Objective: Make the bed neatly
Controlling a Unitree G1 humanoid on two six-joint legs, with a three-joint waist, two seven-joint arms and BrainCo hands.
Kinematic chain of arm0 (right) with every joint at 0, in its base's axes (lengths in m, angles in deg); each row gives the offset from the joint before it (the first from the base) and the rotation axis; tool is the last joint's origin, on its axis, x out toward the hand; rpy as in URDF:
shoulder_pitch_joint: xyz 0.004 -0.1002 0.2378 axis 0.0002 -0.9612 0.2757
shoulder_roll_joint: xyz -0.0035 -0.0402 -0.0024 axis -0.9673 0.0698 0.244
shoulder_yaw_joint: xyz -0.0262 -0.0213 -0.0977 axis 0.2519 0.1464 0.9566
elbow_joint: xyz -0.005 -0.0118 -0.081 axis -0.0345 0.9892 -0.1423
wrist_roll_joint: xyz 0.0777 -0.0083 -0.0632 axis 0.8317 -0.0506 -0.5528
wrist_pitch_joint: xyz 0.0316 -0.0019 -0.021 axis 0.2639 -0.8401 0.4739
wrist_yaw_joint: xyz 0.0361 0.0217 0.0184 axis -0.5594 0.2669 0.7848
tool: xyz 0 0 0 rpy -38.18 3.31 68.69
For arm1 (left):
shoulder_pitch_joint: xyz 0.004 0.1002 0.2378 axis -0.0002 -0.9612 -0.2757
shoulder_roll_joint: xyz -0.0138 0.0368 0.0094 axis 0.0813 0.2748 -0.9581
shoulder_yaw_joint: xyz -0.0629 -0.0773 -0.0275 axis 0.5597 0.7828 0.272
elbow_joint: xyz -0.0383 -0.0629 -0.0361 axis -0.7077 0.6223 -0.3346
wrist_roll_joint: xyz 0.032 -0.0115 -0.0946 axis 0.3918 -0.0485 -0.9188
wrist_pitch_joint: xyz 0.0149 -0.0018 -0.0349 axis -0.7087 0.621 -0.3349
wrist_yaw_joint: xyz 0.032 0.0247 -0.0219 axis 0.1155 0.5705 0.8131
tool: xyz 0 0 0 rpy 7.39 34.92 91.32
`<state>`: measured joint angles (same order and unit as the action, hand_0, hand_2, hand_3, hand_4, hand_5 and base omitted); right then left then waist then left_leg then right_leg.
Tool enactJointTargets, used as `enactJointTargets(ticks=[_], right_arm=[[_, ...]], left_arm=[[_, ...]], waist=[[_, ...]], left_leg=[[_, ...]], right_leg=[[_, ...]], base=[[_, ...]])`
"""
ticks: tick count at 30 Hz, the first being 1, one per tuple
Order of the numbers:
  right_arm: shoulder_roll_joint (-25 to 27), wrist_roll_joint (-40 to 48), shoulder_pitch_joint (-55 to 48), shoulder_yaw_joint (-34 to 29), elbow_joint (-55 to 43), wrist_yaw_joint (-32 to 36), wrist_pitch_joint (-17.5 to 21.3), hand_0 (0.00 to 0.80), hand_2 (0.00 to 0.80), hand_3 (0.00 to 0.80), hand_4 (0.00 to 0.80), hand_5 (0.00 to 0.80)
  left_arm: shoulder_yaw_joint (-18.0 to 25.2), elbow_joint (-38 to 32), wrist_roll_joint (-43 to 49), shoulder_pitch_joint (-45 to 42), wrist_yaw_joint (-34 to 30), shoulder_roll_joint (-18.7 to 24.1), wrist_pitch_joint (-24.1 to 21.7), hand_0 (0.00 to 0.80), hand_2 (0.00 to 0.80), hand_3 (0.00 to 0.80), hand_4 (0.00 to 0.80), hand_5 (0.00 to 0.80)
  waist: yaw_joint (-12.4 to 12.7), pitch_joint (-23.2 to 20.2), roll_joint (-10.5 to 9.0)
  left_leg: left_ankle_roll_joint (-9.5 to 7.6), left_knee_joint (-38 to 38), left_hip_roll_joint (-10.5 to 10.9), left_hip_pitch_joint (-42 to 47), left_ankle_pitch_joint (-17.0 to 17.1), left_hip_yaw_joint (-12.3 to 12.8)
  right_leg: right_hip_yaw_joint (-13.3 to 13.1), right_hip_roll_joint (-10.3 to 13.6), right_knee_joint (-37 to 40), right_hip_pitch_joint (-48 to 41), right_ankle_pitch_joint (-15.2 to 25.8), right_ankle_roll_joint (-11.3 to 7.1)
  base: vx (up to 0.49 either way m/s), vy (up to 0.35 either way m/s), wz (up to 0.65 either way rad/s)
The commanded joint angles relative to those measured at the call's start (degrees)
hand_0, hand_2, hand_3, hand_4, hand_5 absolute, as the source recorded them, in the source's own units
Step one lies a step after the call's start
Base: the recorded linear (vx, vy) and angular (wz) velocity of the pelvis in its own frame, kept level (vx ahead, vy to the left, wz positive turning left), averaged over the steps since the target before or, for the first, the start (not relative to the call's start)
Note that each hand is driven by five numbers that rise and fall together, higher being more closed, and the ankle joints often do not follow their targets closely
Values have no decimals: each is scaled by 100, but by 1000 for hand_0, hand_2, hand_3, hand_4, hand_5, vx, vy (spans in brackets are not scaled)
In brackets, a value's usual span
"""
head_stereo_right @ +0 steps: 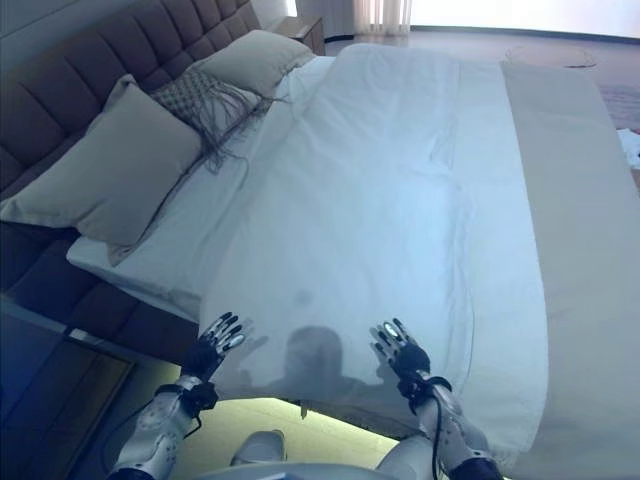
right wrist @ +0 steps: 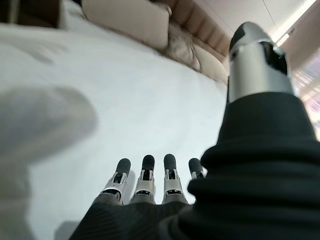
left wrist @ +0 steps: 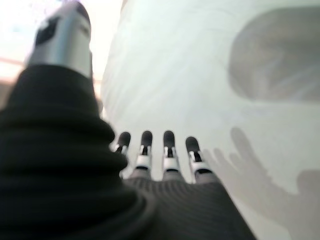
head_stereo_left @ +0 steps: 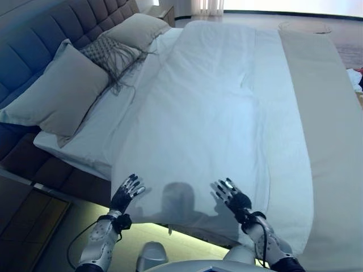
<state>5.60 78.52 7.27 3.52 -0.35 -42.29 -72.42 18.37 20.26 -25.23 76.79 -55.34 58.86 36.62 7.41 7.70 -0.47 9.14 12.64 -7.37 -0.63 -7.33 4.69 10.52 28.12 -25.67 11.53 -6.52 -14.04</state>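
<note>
Bedroom with a dark tufted headboard (head_stereo_left: pixel 34 51) along the robot's left and a bed whose white duvet (head_stereo_left: pixel 215 113) lies spread flat over most of the mattress, a beige runner (head_stereo_left: pixel 329 130) laid along the far right side. Three pillows against the headboard: a large grey pillow (head_stereo_left: pixel 59 93) nearest, a patterned fringed cushion (head_stereo_left: pixel 110 54) in the middle, another pale pillow (head_stereo_left: pixel 139 28) beyond. Left hand (head_stereo_left: pixel 126 192) and right hand (head_stereo_left: pixel 229 195) both released, fingers straight and spread, grasping nothing, held over the near edge of the duvet; no contact with the cloth. Judged mostly done: duvet largely smooth, pillows in place. Left to do: faint creases near the middle, the near left corner hanging slightly uneven over the white sheet (head_stereo_left: pixel 96 136). No brands, labels or readable writing anywhere.
</note>
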Motion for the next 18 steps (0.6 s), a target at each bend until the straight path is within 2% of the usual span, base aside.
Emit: enactJointTargets(ticks=[1,3,4,5,6,8,10,12,14,15,18], right_arm=[[-307,416,126,-256,-440,54,167,0,0,0,0,0],[-380,506,71,-284,-450,87,16,0,0,0,0,0],[-408,470,32,-289,-445,111,-35,0,0,0,0,0],[-439,433,-44,-268,-432,198,17,0,0,0,0,0],[-452,450,-97,-225,-425,289,99,0,0,0,0,0],[-438,559,-183,-115,-474,326,246,0,0,0,0,0],[-408,664,-183,-37,-534,270,252,0,0,0,0,0],[-470,726,-216,9,-483,267,343,0,0,0,0,0],[-484,772,-230,33,-376,257,453,0,0,0,0,0],[-461,797,-213,46,-326,267,460,0,0,0,0,0],[-390,758,-53,102,-165,175,405,0,0,0,0,0]], left_arm=[[101,-634,689,156,183,368,-184,0,0,0,0,0],[-7,-679,833,128,354,403,-239,0,0,0,0,0],[-53,-687,799,149,419,421,-236,0,0,0,0,0],[-134,-660,669,217,461,452,-218,0,0,0,0,0],[-204,-599,625,270,508,454,-240,0,0,0,0,0],[-365,-474,648,383,671,449,-295,0,0,0,0,0],[-481,-397,798,493,928,448,-326,0,0,0,0,0],[-530,-285,954,703,1075,404,-238,0,0,0,0,0],[-570,-226,1120,881,1106,337,-180,0,0,0,0,0],[-593,-233,1211,944,1154,325,-157,0,0,0,0,0],[-676,-219,1583,1095,1438,314,-70,0,0,0,0,0]], waist=[[104,113,-241],[-17,87,-164],[-72,83,-94],[-163,49,-11],[-221,2,34],[-277,-100,80],[-276,-138,80],[-302,-127,-2],[-378,-111,-80],[-410,-94,-103],[-396,-26,-86]], left_leg=[[-688,303,279,-350,-31,-66],[-853,117,443,-301,-9,93],[-936,76,477,-314,6,121],[-1065,51,546,-394,80,108],[-1153,-2,598,-434,162,105],[-1251,-199,715,-437,347,93],[-1350,-343,819,-416,473,125],[-1357,-391,914,-373,497,75],[-1288,-462,936,-274,491,60],[-1246,-480,920,-230,465,88],[-1092,-318,748,-314,462,157]], right_leg=[[148,486,1440,-509,2339,-96],[-18,432,1278,-294,2518,-96],[-207,322,954,-174,2406,-59],[-408,109,517,-74,2127,46],[-424,-79,232,-47,1871,135],[-209,-511,-165,-85,1528,308],[-28,-729,-644,62,1487,368],[-25,-847,-392,110,1547,424],[-26,-948,480,-5,1640,464],[25,-970,753,-17,1679,447],[222,-1138,1157,-176,1359,479]], base=[[19,311,0],[-49,322,-7],[-97,341,-18],[-99,335,-8],[-80,296,4],[-30,215,18],[-6,65,5],[33,-142,-8],[100,-258,-8],[110,-274,-21],[22,-209,-10]])
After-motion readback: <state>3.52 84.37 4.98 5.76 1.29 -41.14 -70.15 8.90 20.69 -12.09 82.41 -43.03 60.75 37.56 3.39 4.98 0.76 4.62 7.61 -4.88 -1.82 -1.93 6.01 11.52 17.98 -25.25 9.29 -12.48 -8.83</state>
